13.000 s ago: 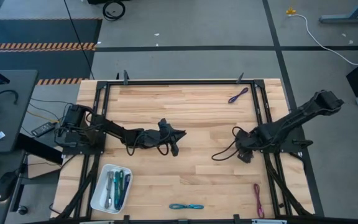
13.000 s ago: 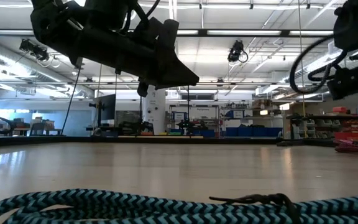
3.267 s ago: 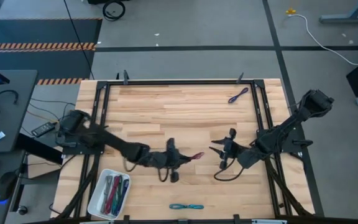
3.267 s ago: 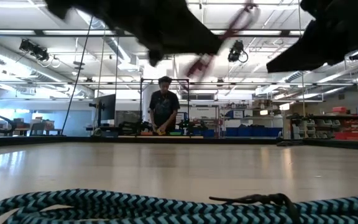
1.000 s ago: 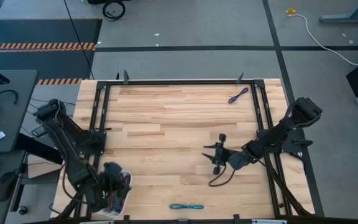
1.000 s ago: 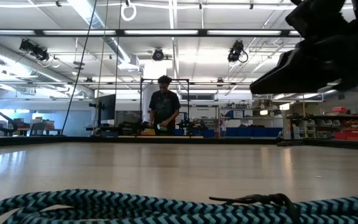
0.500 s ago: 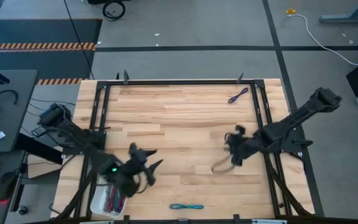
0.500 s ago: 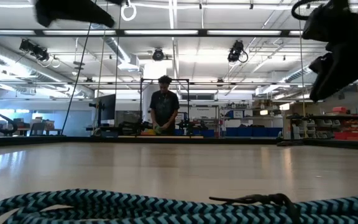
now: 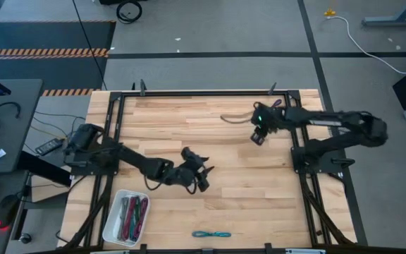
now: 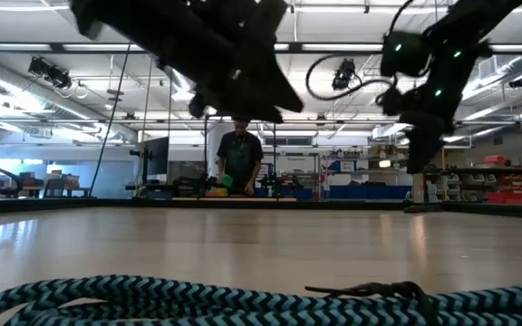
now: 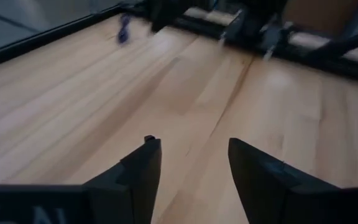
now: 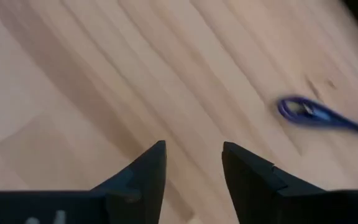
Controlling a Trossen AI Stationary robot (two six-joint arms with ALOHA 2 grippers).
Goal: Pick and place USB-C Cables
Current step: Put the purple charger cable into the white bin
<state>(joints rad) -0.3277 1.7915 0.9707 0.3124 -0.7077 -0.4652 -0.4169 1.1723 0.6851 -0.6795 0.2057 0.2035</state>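
Observation:
A purple USB-C cable [image 12: 321,116] lies on the wood near the table's far right; in the high view the purple cable [image 9: 276,104] mostly sits behind my right arm. My right gripper [image 9: 256,135] hovers just beside it, open and empty [image 12: 194,149]. A teal cable [image 9: 211,233] lies flat by the near edge and fills the foreground of the low view [image 10: 198,299]. Several more cables lie in the white tray [image 9: 113,224] at the near left. My left gripper [image 9: 203,178] hangs over the table's middle, open and empty [image 11: 191,146].
Black frame rails [image 9: 203,92] run along the far edge and down both sides of the table. A loose grey loop of my right arm's own cord [image 9: 232,118] hangs over the far part. A person [image 10: 239,163] stands in the room far behind the table.
My left gripper has swung from over the white tray at the near left up and toward the table's middle. My right gripper has travelled from the table's middle toward the far edge, ending beside the purple cable. A pink cable has moved from the near right into the white tray.

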